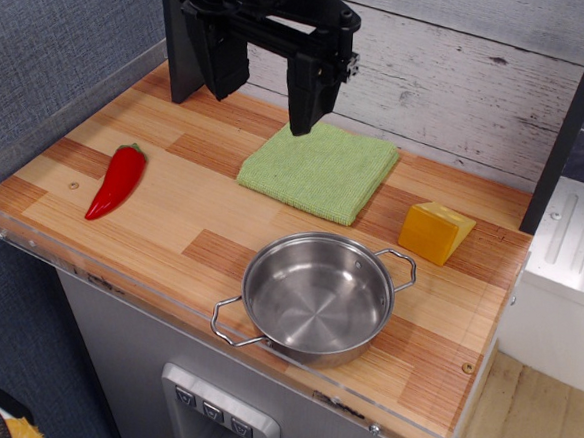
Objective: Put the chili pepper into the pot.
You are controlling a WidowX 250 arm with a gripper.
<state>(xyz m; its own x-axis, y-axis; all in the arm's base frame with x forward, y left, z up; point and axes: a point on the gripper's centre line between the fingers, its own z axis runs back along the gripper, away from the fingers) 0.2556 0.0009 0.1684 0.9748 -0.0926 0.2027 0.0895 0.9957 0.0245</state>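
Resting apart: 1 chili pepper (pixel 117 181), 1 pot (pixel 315 299), 1 cheese wedge (pixel 435 232); end effector (pixel 305 108) state unclear.

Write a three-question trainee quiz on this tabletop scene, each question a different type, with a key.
1. True or false: the chili pepper already lies inside the pot.
2. Multiple choice: what is directly under the gripper? A) the green cloth B) the cheese wedge C) the pot
3. Fill in: the pepper lies near the ____ edge of the wooden table as the camera sees it.

Key
1. False; the pot is empty and the pepper lies on the table, apart from it.
2. A; the gripper hangs at the cloth's far edge, holding nothing.
3. Left.
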